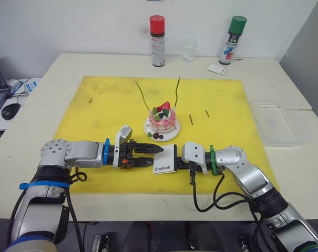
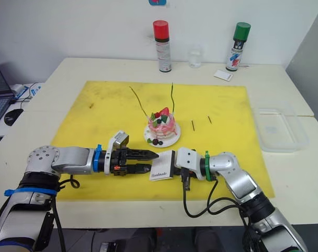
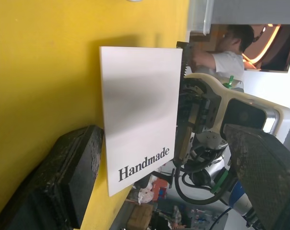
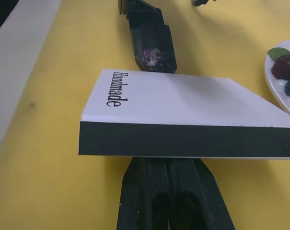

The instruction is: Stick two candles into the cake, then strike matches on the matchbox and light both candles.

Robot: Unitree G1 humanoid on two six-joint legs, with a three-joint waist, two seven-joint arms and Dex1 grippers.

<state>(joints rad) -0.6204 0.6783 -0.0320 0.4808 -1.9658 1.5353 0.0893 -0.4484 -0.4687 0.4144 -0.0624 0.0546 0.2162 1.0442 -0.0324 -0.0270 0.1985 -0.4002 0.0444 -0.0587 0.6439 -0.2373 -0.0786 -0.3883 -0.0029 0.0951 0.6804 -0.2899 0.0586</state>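
Observation:
The pink-and-white cake [image 1: 162, 122] sits on its small white plate [image 1: 148, 128] in the middle of the yellow mat [image 1: 95, 105]. Both thin green candles stand in it: one [image 1: 143, 95] leans left, the other [image 1: 177, 90] rises nearly upright. Two dark matches [image 1: 191, 119] [image 1: 207, 113] lie on the mat right of the cake. My right gripper [image 1: 175, 156] is shut on the white "Handmade" matchbox [image 1: 164, 160], held just in front of the cake with its dark strip [image 4: 183, 140] along one edge. My left gripper [image 1: 151, 155] is open, its fingertips [image 1: 154, 149] right beside the matchbox, holding nothing.
At the table's back stand a red-capped spray can [image 1: 157, 41], a clear glass [image 1: 187, 52], a green-capped spray can [image 1: 232, 40] and a small white card [image 1: 216, 68]. A clear plastic container [image 1: 278, 123] lies off the mat's right edge. A mouse [image 1: 10, 110] lies far left.

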